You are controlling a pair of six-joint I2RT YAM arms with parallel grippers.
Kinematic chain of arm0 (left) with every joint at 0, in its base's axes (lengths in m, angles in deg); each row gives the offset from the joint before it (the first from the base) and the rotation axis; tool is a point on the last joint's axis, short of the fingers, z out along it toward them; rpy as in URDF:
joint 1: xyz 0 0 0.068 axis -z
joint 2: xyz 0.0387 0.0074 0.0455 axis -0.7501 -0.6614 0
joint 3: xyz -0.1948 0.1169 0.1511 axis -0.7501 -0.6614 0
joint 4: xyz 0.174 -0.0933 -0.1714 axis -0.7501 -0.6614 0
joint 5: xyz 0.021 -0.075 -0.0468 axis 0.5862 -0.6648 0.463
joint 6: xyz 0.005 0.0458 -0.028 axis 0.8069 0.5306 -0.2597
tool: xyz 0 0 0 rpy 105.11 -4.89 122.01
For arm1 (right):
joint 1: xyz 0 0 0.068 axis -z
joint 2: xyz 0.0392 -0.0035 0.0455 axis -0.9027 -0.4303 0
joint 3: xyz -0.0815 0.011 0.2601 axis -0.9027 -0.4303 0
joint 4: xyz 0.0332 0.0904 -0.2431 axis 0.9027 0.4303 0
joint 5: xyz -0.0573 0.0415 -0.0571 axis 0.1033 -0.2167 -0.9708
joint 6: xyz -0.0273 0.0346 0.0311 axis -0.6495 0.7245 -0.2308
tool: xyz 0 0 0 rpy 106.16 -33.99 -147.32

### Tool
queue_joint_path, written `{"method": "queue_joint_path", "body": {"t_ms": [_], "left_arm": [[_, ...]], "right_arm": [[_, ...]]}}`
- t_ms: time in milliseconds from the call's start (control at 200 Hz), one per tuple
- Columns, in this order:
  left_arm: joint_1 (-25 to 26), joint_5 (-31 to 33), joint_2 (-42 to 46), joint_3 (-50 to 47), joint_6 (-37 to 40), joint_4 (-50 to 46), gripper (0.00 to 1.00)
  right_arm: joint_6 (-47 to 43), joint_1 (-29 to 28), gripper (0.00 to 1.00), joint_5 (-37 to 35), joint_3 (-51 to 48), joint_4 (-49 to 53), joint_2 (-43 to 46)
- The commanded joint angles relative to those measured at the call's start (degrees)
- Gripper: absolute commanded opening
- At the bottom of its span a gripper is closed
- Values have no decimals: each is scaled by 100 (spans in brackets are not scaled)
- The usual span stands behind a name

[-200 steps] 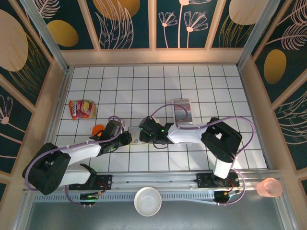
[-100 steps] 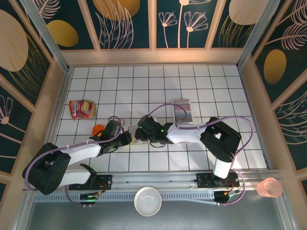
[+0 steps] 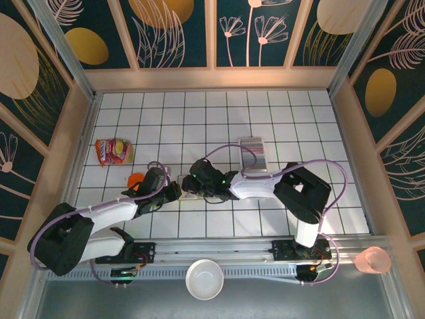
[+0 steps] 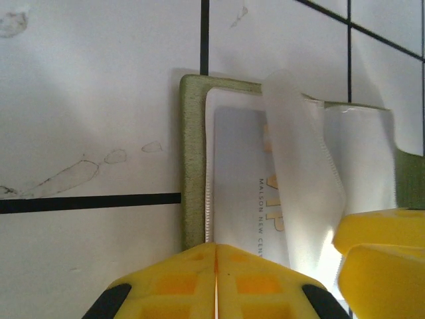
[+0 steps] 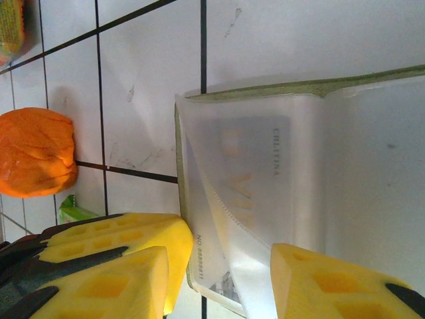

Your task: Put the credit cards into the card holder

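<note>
The olive card holder (image 4: 194, 166) lies open on the white tiles, pale inside, with a white "VIP" credit card (image 4: 242, 173) under its translucent sleeve (image 4: 299, 166). My left gripper (image 4: 216, 279) is shut, its tips pressed on the holder's near edge. My right gripper (image 5: 219, 286) stands open, one finger on each side of the card (image 5: 249, 159) and the lifted sleeve (image 5: 265, 266). From above, the two grippers (image 3: 176, 191) (image 3: 194, 184) meet over the holder (image 3: 185, 193). More credit cards (image 3: 253, 154) stand as a striped row in a clear tray behind.
An orange lump (image 3: 136, 179) lies just left of the left gripper, and a red-orange snack packet (image 3: 113, 151) sits farther left. A white bowl (image 3: 204, 279) and a pink cup (image 3: 372, 260) stand off the tiles at the near edge.
My right gripper has edged slightly left over the card holder. The left arm has shifted a little, its gripper staying shut on the holder's edge.
</note>
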Motion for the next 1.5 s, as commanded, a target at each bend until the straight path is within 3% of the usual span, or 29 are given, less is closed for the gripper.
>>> {"method": "queue_joint_path", "body": {"t_ms": [0,455,1041,1491], "left_arm": [[3,201,224,-92,-166,-159,8],[5,1073,1374,-236,-586,-763,11],[5,988,1776,-375,-819,-837,11],[6,1176,2165,-514,-944,-992,12]], "right_arm": [[110,54,45,115,-108,-291,-70],[320,102,44,470,-310,-858,-153],[570,123,44,990,-324,-1769,-430],[-11,160,46,999,182,-1910,-16]]}}
